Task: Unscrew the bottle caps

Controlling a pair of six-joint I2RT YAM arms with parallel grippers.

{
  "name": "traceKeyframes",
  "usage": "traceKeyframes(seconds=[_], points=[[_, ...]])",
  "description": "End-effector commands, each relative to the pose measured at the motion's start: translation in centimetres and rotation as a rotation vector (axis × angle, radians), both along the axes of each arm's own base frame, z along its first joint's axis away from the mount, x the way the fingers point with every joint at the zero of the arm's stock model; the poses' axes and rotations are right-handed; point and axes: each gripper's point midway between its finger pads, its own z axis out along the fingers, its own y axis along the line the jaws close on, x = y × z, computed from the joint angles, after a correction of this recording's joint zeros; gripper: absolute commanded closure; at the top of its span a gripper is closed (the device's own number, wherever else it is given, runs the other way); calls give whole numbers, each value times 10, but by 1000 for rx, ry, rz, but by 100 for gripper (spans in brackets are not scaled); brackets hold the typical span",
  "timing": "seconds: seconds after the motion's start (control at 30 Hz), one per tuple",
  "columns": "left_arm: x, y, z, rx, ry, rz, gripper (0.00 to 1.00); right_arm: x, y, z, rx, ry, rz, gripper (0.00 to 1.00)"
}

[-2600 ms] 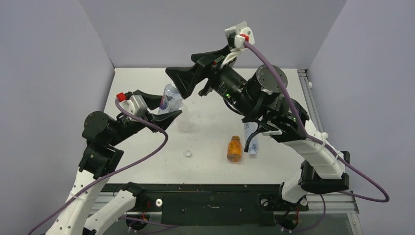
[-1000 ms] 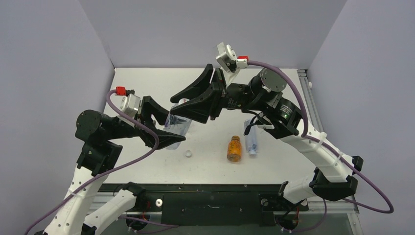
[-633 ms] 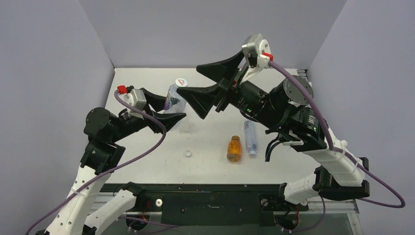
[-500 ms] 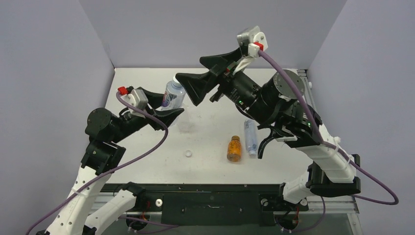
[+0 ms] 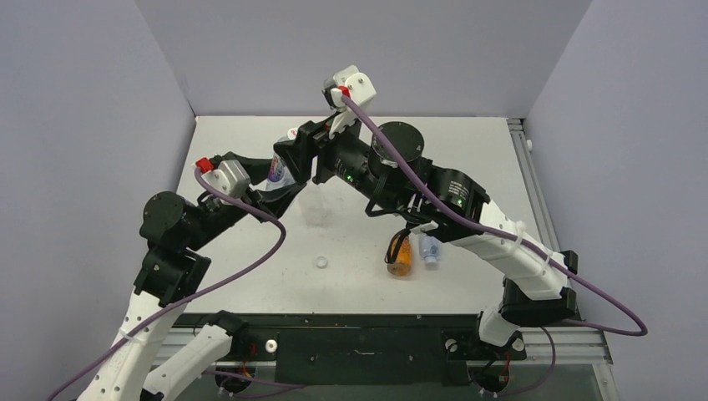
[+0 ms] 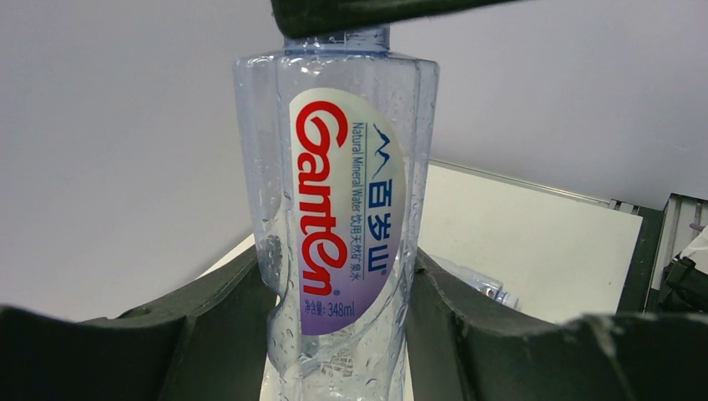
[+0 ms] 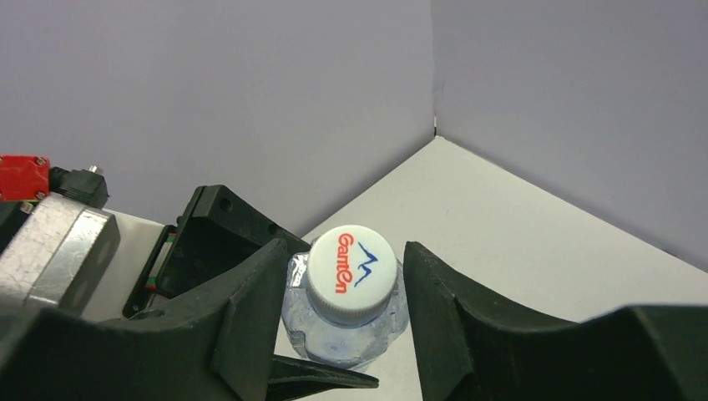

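Gripping clear plastic water bottle (image 6: 346, 209) with left hand (image 6: 342, 330); right hand (image 7: 346, 276) spread astride its white screw cap (image 7: 352, 263) (small gaps), next: clamp, twist

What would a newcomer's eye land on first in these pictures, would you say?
The clear Ganten bottle, gripped around its body by the left jaws, left of the middle of the table. The right jaws flank its white cap from the right. An orange bottle stands upright nearer the front.

Clear bottle (image 6: 269, 219), red-lettered white-lilac label (image 6: 346, 209); white cap (image 7: 330, 294), red-blue logo (image 7: 355, 261); orange bottle (image 5: 402, 263).
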Motion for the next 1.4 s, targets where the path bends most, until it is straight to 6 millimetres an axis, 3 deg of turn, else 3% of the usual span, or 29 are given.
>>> traceKeyframes(seconds=[0.0, 0.17, 0.3, 0.4, 0.6, 0.73, 0.9, 1.07, 1.13, 1.2, 1.23, 1.27, 1.33, 1.37], points=[[-3, 1, 4, 1, -34, -3, 100, -3, -16, 37, 122, -12, 23, 57], [-14, -5, 3, 5, -35, -66, 100, 0, -14, 37, 137, -7, 63, 75], [-23, -10, 4, 1, -32, -121, 100, -3, -16, 40, 155, -6, 128, 99], [-32, -15, 5, -12, -5, -179, 100, -10, -19, 42, 164, -37, 222, 100], [-60, -29, 9, -42, 101, -357, 100, -76, -46, 61, 178, -194, 563, 100], [-79, -37, 7, -39, 198, -490, 100, -100, -57, 63, 181, -238, 679, 100], [-77, -38, 9, -44, 208, -492, 100, -94, -60, 58, 164, -229, 651, 100], [-70, -36, 7, -41, 179, -451, 100, -62, -85, 55, 147, -205, 451, 100], [-63, -33, 7, -49, 162, -400, 100, -48, -100, 41, 131, -179, 352, 100], [-54, -29, 6, -55, 132, -339, 100, -32, -113, 16, 100, -137, 264, 100], [-50, -27, 5, -54, 108, -315, 100, -22, -117, -9, 66, -96, 207, 100], [-43, -23, 8, -70, 97, -265, 100, -17, -119, -21, 50, -76, 176, 100], [-32, -18, 9, -85, 78, -195, 100, 2, -118, -85, -45, 28, 95, 100], [-29, -16, 10, -82, 68, -179, 100, 8, -119, -100, -53, 61, 57, 100]])
